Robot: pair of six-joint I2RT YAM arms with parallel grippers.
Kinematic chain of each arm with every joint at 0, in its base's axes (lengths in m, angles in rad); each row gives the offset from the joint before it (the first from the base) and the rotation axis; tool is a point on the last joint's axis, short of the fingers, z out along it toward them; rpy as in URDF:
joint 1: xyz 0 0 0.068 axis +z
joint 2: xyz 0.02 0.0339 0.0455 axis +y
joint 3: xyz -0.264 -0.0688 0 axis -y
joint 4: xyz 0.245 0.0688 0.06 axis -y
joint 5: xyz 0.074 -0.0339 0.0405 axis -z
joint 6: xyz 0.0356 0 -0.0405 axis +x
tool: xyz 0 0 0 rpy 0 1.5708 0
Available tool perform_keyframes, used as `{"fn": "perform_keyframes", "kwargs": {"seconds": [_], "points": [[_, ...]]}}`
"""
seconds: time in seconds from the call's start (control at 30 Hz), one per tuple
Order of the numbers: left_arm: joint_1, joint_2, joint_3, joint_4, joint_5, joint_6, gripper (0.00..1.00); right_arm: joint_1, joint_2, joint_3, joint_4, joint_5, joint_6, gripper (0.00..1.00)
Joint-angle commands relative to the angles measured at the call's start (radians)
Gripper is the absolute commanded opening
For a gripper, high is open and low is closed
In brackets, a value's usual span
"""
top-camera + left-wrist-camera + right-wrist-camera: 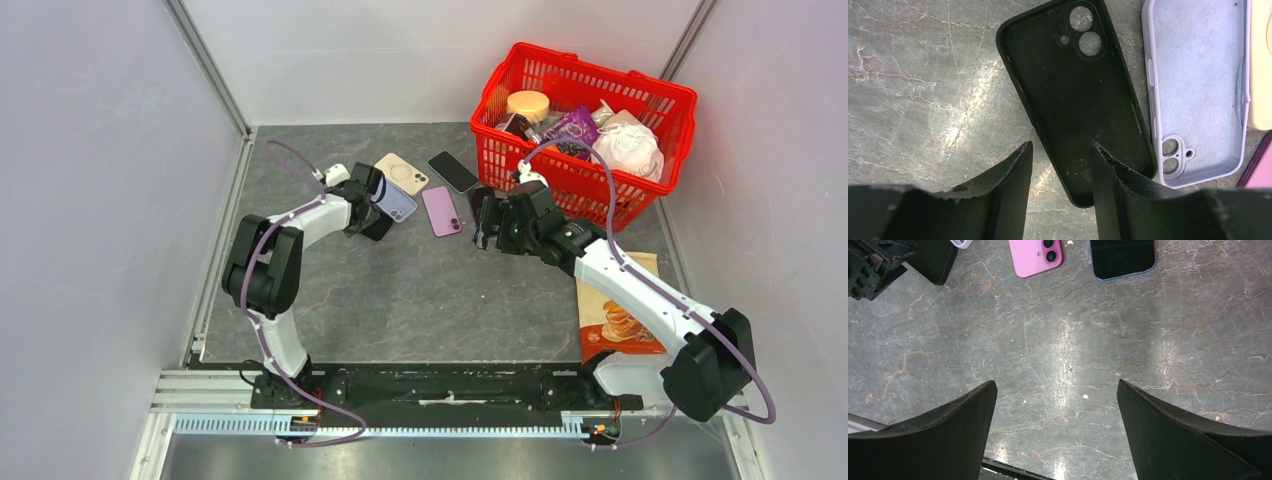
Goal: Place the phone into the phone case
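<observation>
A black phone case [1078, 95] lies open side up and empty on the grey table. My left gripper [1062, 150] is open just above its near end, one finger over the case and the other over bare table; it also shows in the top view [368, 205]. A pink phone [441, 211] lies camera side up to the right, and it shows in the right wrist view [1037, 256]. A black phone [1123, 257] lies screen up beside it. My right gripper [1057, 385] is open and empty over bare table, near the pink phone [487, 220].
An empty lavender case [1198, 85] lies against the black case, with a beige case [402, 173] behind it. A red basket [655, 92] of groceries stands at the back right. A snack packet [615, 320] lies at the right. Walls close in both sides.
</observation>
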Motion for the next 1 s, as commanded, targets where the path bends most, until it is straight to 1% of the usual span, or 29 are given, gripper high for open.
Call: {"fn": "perform_keyframes", "kwargs": {"seconds": [0.0, 0.03, 0.1, 0.13, 0.3, 0.37, 0.4, 0.5, 0.6, 0.8, 0.87, 0.97], "points": [[0.004, 0.021, 0.008, 0.005, -0.069, -0.079, 0.49, 0.000, 0.010, -0.009, 0.028, -0.006, -0.012, 0.97], [0.005, 0.028, 0.010, 0.005, -0.069, -0.076, 0.46, 0.000, 0.015, -0.007, 0.028, -0.008, -0.011, 0.97], [0.005, 0.041, 0.015, -0.003, -0.070, -0.073, 0.36, 0.000, 0.027, 0.001, 0.028, -0.015, -0.008, 0.97], [0.005, 0.048, 0.020, -0.008, -0.070, -0.069, 0.34, 0.000, 0.032, 0.007, 0.029, -0.022, -0.007, 0.97], [0.006, 0.050, 0.005, -0.020, -0.069, -0.048, 0.30, 0.000, 0.059, 0.034, 0.035, -0.033, -0.006, 0.97], [0.005, 0.031, -0.009, -0.020, -0.060, -0.031, 0.24, 0.000, 0.066, 0.044, 0.034, -0.031, -0.008, 0.97], [0.004, 0.019, -0.018, -0.020, -0.053, -0.021, 0.21, 0.000, 0.072, 0.050, 0.034, -0.027, -0.008, 0.97], [-0.003, -0.043, -0.058, -0.005, 0.003, 0.015, 0.04, 0.001, 0.100, 0.082, 0.034, -0.015, -0.007, 0.97], [-0.036, -0.114, -0.110, 0.001, 0.042, 0.051, 0.02, 0.000, 0.161, 0.140, 0.045, -0.011, -0.013, 0.97], [-0.197, -0.251, -0.234, 0.010, 0.090, 0.123, 0.02, 0.000, 0.346, 0.277, 0.064, 0.068, -0.099, 0.97], [-0.251, -0.291, -0.277, 0.006, 0.104, 0.141, 0.02, 0.001, 0.405, 0.304, 0.093, 0.057, -0.149, 0.97], [-0.285, -0.350, -0.361, 0.022, 0.161, 0.143, 0.02, 0.002, 0.500, 0.350, 0.129, 0.034, -0.212, 0.97]]}}
